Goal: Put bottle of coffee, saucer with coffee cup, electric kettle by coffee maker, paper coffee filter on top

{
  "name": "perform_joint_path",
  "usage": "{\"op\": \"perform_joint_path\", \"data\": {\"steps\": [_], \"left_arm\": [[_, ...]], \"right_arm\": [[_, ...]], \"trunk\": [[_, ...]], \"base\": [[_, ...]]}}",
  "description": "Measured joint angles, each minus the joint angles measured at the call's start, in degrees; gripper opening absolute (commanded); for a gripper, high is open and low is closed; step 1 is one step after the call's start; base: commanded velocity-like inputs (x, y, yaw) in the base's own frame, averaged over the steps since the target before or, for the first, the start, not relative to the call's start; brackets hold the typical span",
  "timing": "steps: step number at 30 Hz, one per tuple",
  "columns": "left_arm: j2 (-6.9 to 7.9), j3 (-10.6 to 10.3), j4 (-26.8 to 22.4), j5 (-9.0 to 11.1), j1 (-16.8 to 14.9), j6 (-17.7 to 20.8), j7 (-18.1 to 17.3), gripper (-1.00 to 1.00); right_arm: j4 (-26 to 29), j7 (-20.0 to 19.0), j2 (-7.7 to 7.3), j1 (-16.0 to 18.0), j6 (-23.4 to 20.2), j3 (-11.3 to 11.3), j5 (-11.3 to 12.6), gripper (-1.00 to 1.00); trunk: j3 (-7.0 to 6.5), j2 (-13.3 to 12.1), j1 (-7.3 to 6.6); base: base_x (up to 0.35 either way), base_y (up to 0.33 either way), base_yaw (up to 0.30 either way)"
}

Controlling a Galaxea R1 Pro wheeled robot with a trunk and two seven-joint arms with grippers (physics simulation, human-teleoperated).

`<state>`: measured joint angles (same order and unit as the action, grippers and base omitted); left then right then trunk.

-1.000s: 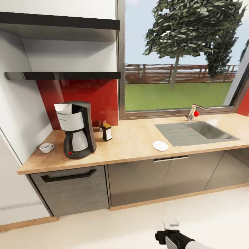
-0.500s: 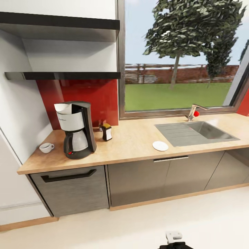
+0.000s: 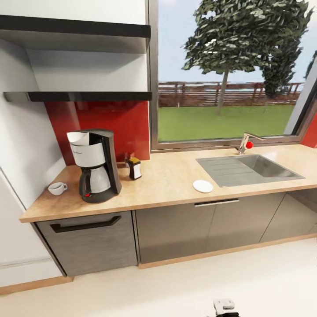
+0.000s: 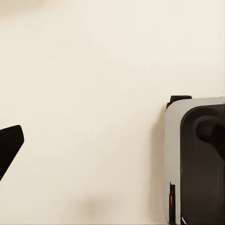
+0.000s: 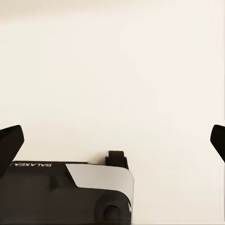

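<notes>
The coffee maker (image 3: 95,166) stands on the countertop (image 3: 167,182) at its left end, below the kitchen shelf (image 3: 79,96). A white paper coffee filter (image 3: 78,137) sits in its top. The bottle of coffee (image 3: 134,168) stands just right of it, by the red backsplash. The coffee cup (image 3: 57,188) rests on the wood to the machine's left. The saucer (image 3: 203,186) lies apart, near the sink. The electric kettle is out of view. My left gripper (image 4: 112,140) and right gripper (image 5: 112,140) hang open over the pale floor, holding nothing.
A steel sink (image 3: 251,168) with a tap (image 3: 246,143) lies under the window at the right. Grey cabinet fronts (image 3: 176,229) run below the worktop. Pale floor lies between me and the cabinets. My own base (image 4: 197,159) shows below the grippers.
My right arm has dropped toward the bottom edge of the head view. The camera has shifted slightly; nothing on the countertop has moved.
</notes>
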<state>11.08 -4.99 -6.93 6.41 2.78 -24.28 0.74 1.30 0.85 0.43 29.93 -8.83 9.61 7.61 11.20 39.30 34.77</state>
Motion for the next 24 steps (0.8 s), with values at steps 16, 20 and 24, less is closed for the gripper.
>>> {"op": "perform_joint_path", "data": {"steps": [16,20,24], "left_arm": [[-0.47,0.2,-0.1,0.4,0.0,-0.1,0.1,1.00],[-0.47,0.2,-0.1,0.4,0.0,-0.1,0.1,1.00],[-0.47,0.2,-0.1,0.4,0.0,-0.1,0.1,1.00]], "right_arm": [[0.1,0.0,0.27,-0.5,0.1,0.0,0.1,1.00],[0.1,-0.1,0.27,-0.5,0.1,-0.1,0.1,1.00],[0.1,0.0,0.27,-0.5,0.1,-0.1,0.1,1.00]], "trunk": [[0.00,0.0,-0.01],[0.00,0.0,-0.01],[0.00,0.0,-0.01]], "base": [[0.100,-0.245,0.000],[0.190,-0.226,0.000],[0.216,-0.210,0.000]]}}
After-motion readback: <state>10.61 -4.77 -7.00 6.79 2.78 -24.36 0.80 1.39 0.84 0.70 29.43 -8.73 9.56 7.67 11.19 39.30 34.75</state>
